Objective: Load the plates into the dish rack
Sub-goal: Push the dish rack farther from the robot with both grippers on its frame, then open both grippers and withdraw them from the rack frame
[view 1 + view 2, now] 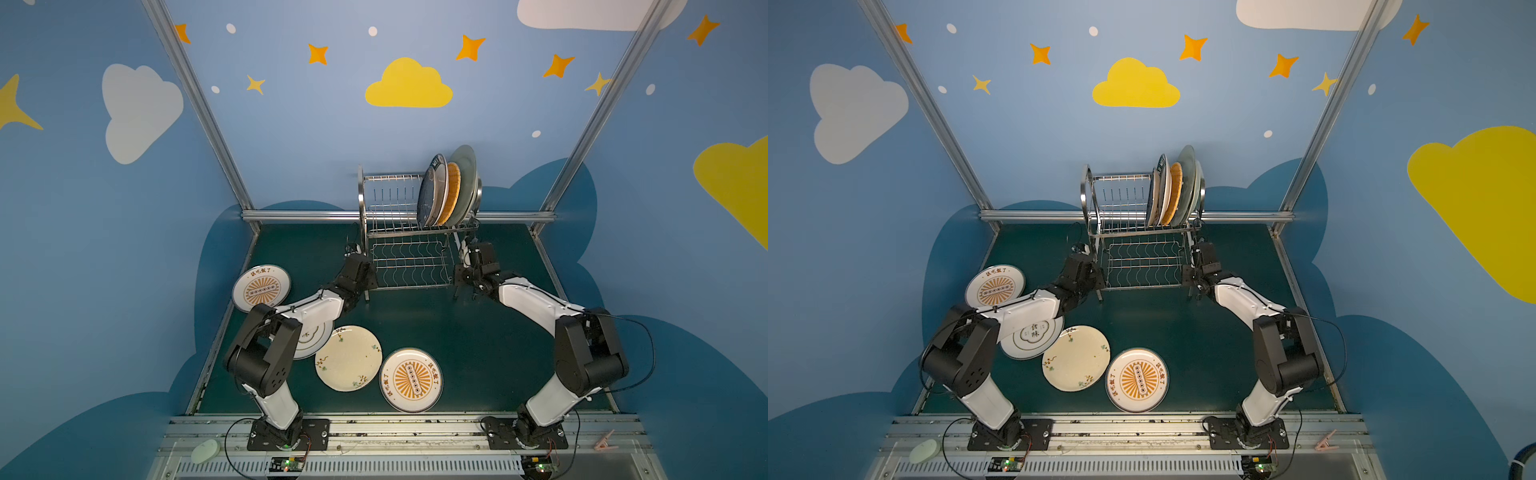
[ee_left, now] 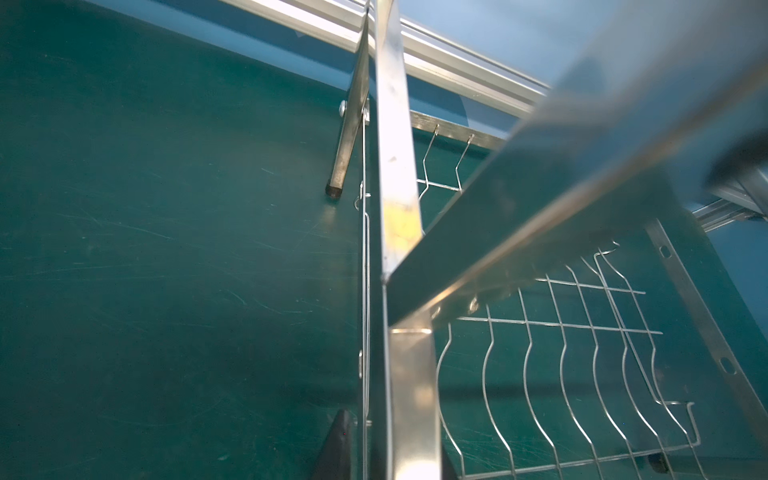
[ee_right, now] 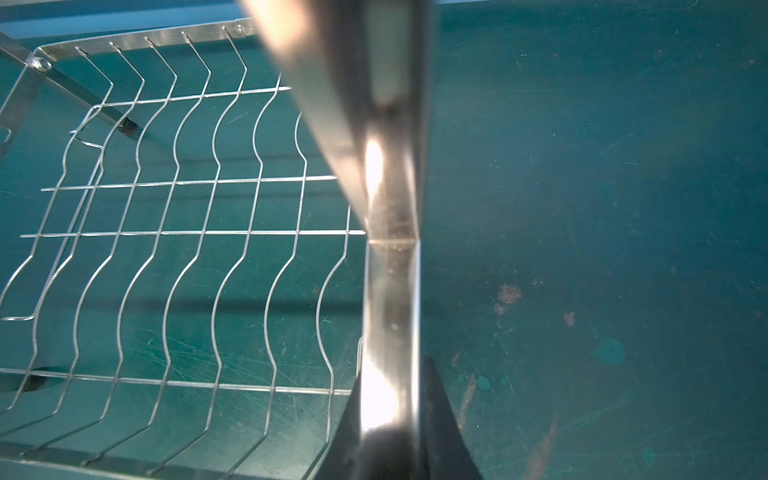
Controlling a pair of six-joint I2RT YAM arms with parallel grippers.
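In a top view, plates (image 1: pixel 446 191) are crowding one end of the dish rack (image 1: pixel 409 266) — uneven pulling is risking a tip. Left wrist view: the left gripper (image 2: pixel 395 453) is clamping a slick rack leg (image 2: pixel 397 166). Right wrist view: the right gripper (image 3: pixel 392 432) is clamping another — risking a slip.

dish rack (image 2: pixel 399 166): polished stainless steel, mirror-shiny flat strips; wire shelf (image 3: pixel 166 232) thin bright metal, smooth. tabletop (image 3: pixel 582 208): dark green matt sheet, lots of fine scratches, a few scuffs/stains. cream floral plate (image 1: pixel 348 357) & sunburst plate (image 1: pixel 411 380): glazed ceramic look, smooth, semi-gloss. left arm shell (image 1: pixel 309 309): smooth white plastic; joint housing (image 1: pixel 257 357) matt black. base rail (image 1: pixel 407 428): brushed alu.
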